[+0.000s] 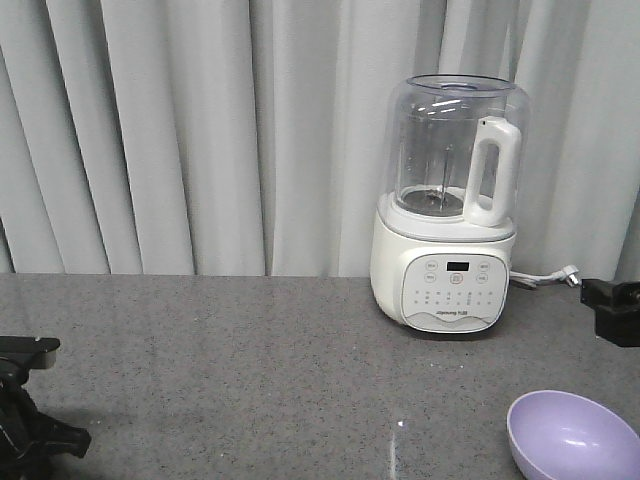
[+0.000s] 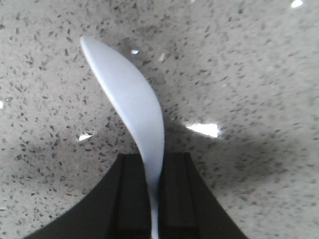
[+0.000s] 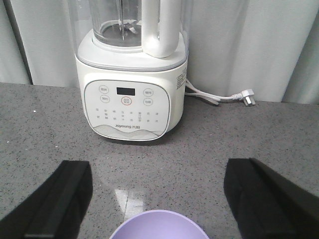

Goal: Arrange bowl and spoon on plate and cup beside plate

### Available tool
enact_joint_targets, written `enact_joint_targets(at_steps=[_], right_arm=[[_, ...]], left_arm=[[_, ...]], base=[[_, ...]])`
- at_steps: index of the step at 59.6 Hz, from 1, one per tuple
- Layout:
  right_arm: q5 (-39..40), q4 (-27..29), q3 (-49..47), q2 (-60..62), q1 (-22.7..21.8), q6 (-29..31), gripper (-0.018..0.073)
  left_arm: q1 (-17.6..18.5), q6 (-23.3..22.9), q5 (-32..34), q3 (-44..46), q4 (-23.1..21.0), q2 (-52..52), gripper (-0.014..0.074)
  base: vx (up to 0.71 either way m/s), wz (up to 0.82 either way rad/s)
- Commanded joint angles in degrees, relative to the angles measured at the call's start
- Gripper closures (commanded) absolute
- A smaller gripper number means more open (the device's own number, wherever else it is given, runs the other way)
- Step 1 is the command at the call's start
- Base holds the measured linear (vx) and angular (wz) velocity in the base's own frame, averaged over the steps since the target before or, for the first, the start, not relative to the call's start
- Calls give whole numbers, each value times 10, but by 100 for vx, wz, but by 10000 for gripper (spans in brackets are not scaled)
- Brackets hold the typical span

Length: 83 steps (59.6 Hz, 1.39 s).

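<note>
**A:** How far along is it looking?

**B:** Early, I'd judge. The plate and the cup aren't showing in any view, so nothing is sitting arranged yet. The bowl [image 1: 572, 436] is resting upright and empty on the surface [image 1: 250, 350], at the near right corner of the front view.

**A:** Is the right arm doing anything with it?

**B:** The right gripper [image 3: 157, 172] is hanging near the bowl with its fingers spread wide, holding nothing. The bowl's rim is peeking in low between them.

**A:** And the spoon?

**B:** The left gripper [image 2: 153, 167] is pinching the spoon [image 2: 130, 104] by its handle, with the scoop pointing away over bare stone. I'm reckoning the spoon is being carried, with every placing left to do.

**A:** What is surrounding them?

**B:** A pale pleated curtain [image 1: 200, 130] is hanging across the whole back. The surface is running grey and speckled, glinting with lamp reflections. A white blender [image 1: 450, 200] with a clear jug is standing at the right rear. Its cord [image 3: 219, 99] is lying loose beside it, with the plug showing.
</note>
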<state>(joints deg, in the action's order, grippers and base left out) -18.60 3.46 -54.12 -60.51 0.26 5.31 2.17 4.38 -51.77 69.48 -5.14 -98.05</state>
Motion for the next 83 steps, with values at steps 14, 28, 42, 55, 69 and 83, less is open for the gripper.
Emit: enact_joint_targets(at_steps=[14,28,42,55,69,83], right_arm=[[18,-4,-21,8,0,5,-22],[-127,-39,-88,-21,-1,-70,-22],[-340,-161,-211,-130,-1,-177,-22],[-362,-148,-212,-195,-11,-179,-22],[-350,27,-212,-238,-116,-80,-22],[-335,75,-212,-290,-141,-45,-22]], left_arm=[[5,-2,-6,80,-57,86,596],[5,1,-17,112,-79,118,596],[5,14,-27,111,-82,125,596],[5,24,-34,111,-82,125,596],[5,30,-35,111,-92,125,596],[5,31,-34,111,-92,125,596]], base=[[0,0],[0,0],[0,0],[0,0],[0,0],[0,0]])
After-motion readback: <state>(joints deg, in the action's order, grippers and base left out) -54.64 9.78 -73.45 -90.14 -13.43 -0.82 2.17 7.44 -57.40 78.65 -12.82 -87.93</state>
